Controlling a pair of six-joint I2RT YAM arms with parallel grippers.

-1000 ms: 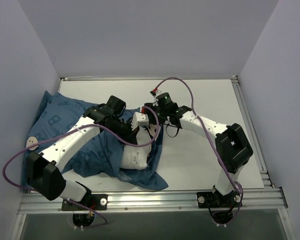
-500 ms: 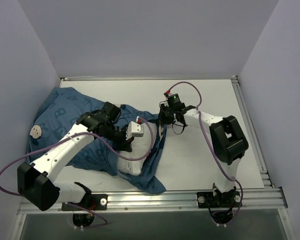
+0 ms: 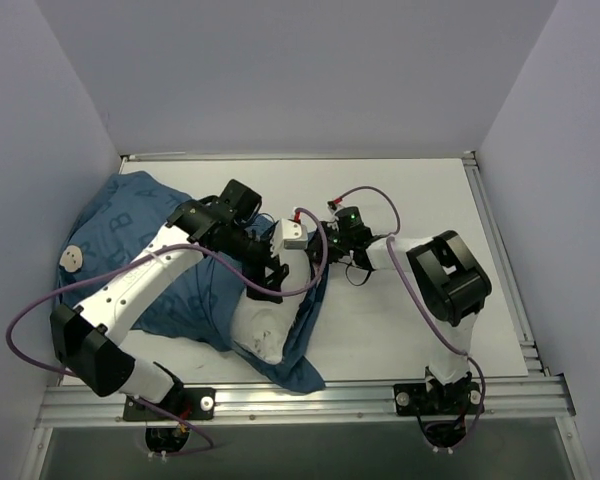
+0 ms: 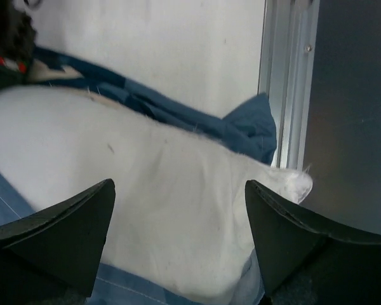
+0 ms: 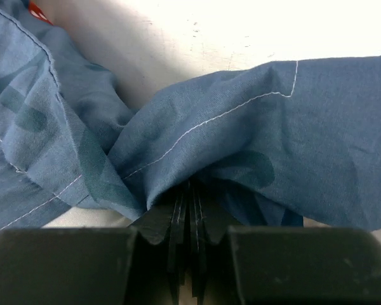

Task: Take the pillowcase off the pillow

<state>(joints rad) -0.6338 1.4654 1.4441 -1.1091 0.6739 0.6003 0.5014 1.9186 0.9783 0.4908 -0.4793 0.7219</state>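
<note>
White counter point(image 3: 430, 200); blue pillowcase point(image 3: 130, 240) bunched at left, white pillow point(image 3: 260, 325) partly exposed. Left hand point(image 4: 178, 190) spread wide over pillow; right hand point(image 5: 189, 197) clamped on a pillowcase fold.

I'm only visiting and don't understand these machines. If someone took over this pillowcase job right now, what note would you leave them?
Left gripper: jaws wide open, holding nothing, poised over the bare white pillow.
Right gripper: jaws shut on a bunched fold of the blue pillowcase.
Done: the pillow's near end is uncovered, lying towards the front of the table.
Left: blue fabric runs along both sides of the pillow and hides the rest of it, so the case is not yet off and needs pulling clear.
</note>
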